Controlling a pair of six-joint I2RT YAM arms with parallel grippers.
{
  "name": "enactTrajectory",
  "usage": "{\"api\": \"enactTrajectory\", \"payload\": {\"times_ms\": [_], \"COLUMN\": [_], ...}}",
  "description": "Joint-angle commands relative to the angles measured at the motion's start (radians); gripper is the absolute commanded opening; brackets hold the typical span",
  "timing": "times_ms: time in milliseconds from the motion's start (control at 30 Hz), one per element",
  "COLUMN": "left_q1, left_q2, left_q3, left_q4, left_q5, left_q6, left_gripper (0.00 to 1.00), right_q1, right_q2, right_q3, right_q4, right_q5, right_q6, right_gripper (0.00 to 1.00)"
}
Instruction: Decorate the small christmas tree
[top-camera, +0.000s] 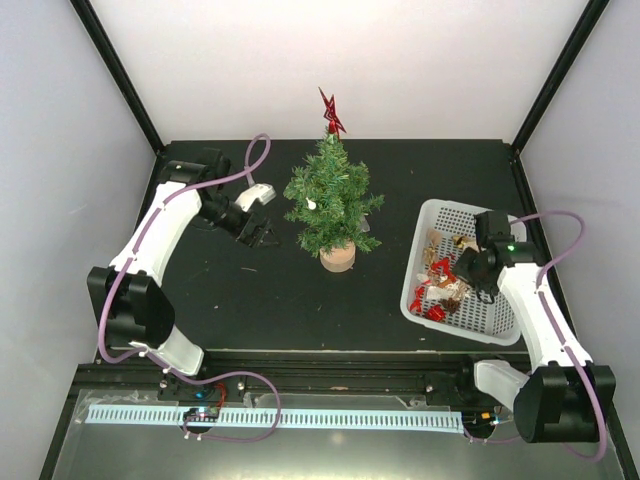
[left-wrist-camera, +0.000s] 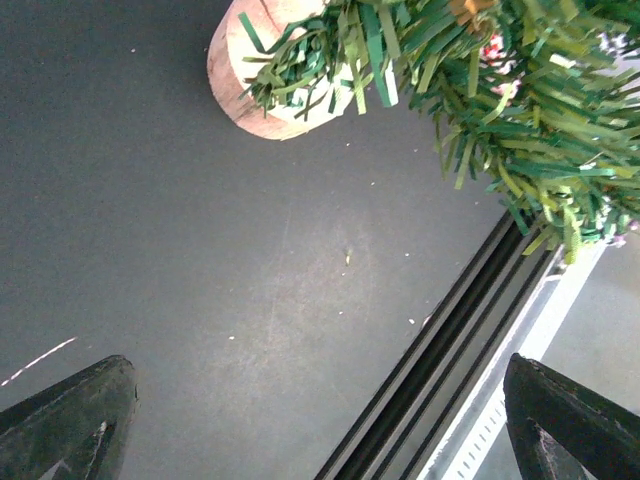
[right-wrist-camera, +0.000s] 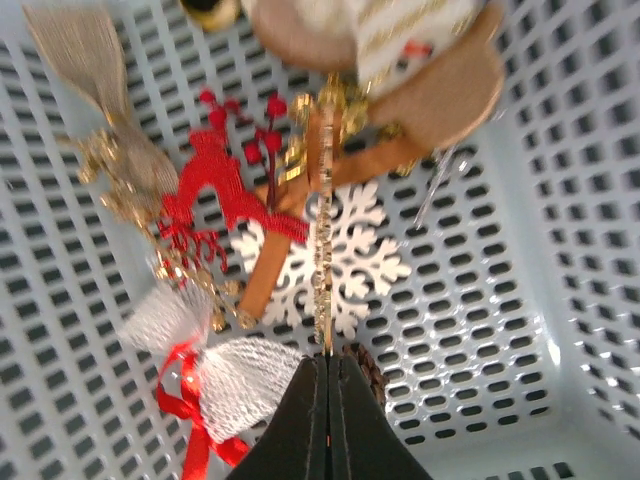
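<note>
Open tabletop (top-camera: 385, 290) between tree (top-camera: 330, 200) and basket (top-camera: 414, 265), ornaments (top-camera: 440, 285) crowding basket

The left wrist view's top edge crops the tree (left-wrist-camera: 520, 100) and its base (left-wrist-camera: 228, 80); ornaments (right-wrist-camera: 215, 195) in the basket (right-wrist-camera: 560, 200) blur in the right wrist view.

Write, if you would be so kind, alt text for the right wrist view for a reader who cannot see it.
The closed right gripper appears to pinch the end of a flat gold ornament, seen edge-on, over other ornaments in a white plastic basket. Beneath and beside the gold ornament lie a red reindeer, a white snowflake and a white mesh pouch tied with red ribbon.
</note>
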Motion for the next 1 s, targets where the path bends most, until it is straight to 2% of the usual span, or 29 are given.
{"api": "enactTrajectory", "payload": {"times_ms": [0,200,333,400,500,600,700,767,867,967], "left_q1": [-0.027,-0.03,-0.026,-0.02,-0.014,-0.012,-0.004,-0.003,-0.017,-0.057], "left_q2": [-0.05,-0.07,-0.05,-0.071,-0.119,-0.15,-0.15,-0.157,-0.182,-0.199], "left_q3": [0.052,0.113,0.254,0.307,0.367,0.417,0.443,0.454,0.448,0.435], "left_q4": [0.005,-0.066,-0.213,-0.22,-0.222,-0.222,-0.222,-0.221,-0.222,-0.219], "left_q5": [-0.094,-0.193,-0.18,-0.155,-0.086,-0.013,0.098,0.206,0.388,0.489], "left_q6": [-0.001,0.059,0.174,0.189,0.221,0.21,0.156,0.131,0.125,0.106], "left_gripper": [0.99,0.99,0.99,0.99,0.99,0.99,0.99,0.99,0.99,0.99], "right_q1": [-0.004,0.0,0.0,0.0,0.0,0.0,0.002,0.007,0.008,0.038], "right_q2": [0.008,-0.011,-0.076,-0.138,-0.309,-0.475,-0.526,-0.535,-0.549,-0.547], "right_q3": [0.136,0.247,0.275,0.251,0.158,0.043,0.006,0.02,0.084,0.122], "right_q4": [-0.089,-0.076,-0.033,0.023,0.168,0.428,0.587,0.621,0.568,0.543], "right_q5": [0.182,0.113,-0.036,-0.15,-0.381,-0.636,-0.849,-0.967,-1.06,-1.131], "right_q6": [0.028,-0.033,-0.079,-0.093,-0.05,0.119,0.229,0.255,0.219,0.227], "right_gripper": [0.01,0.01,0.01,0.01,0.01,0.01,0.01,0.01,0.01,0.01]}}
